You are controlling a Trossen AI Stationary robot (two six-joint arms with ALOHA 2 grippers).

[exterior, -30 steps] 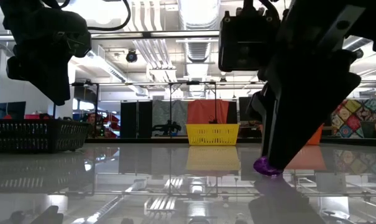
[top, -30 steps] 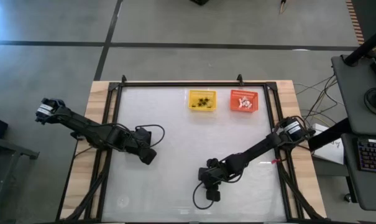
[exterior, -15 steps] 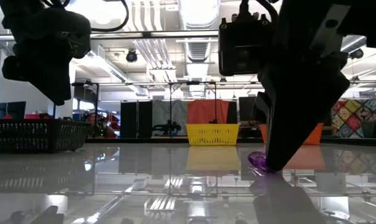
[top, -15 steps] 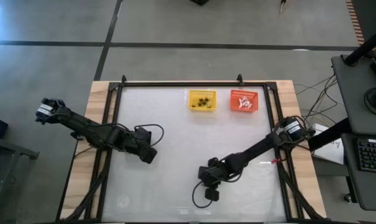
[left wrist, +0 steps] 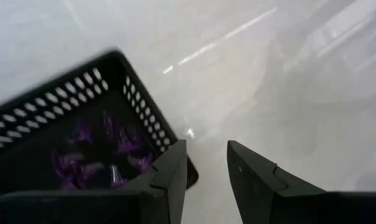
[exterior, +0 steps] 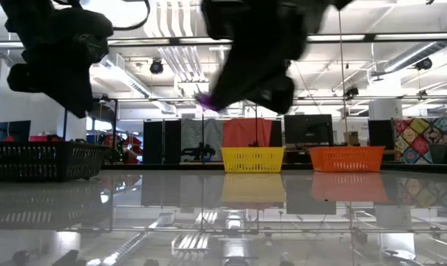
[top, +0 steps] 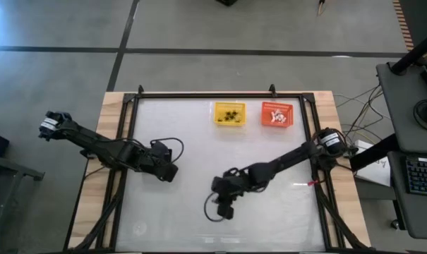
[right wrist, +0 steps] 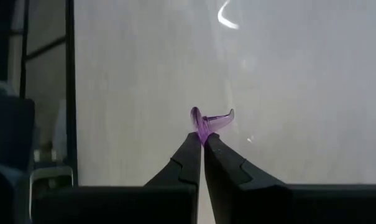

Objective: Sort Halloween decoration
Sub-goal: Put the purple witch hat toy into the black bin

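A small purple Halloween trinket (right wrist: 207, 121) hangs in the air, with my right gripper (right wrist: 203, 135) shut on it over the table's near middle (top: 225, 210). In the low view the trinket (exterior: 205, 101) shows well above the tabletop. My left gripper (left wrist: 206, 168) stands open at the table's left (top: 169, 172), beside a corner of a black mesh basket (left wrist: 135, 81) that holds several purple trinkets (left wrist: 88, 158). A yellow basket (top: 229, 113) with dark trinkets and an orange basket (top: 277, 114) with white ones stand at the far edge. My right gripper pinches one end of the purple trinket (right wrist: 200, 129) between the very tips of its two fingers, which slant down toward the table. The rest of the trinket sticks out beyond the fingertips, lifted clear of the table.
The black basket (exterior: 42, 161) stands on the table's left side and is hidden under my left arm in the high view. A dark frame rail (top: 220, 94) runs round the white tabletop. The broad middle of the table (top: 199, 148) is bare.
My right gripper has risen from the tabletop and swung toward the table's left with the purple trinket, which lay on the table a second ago and now hangs clear of it. My left gripper has stayed in place.
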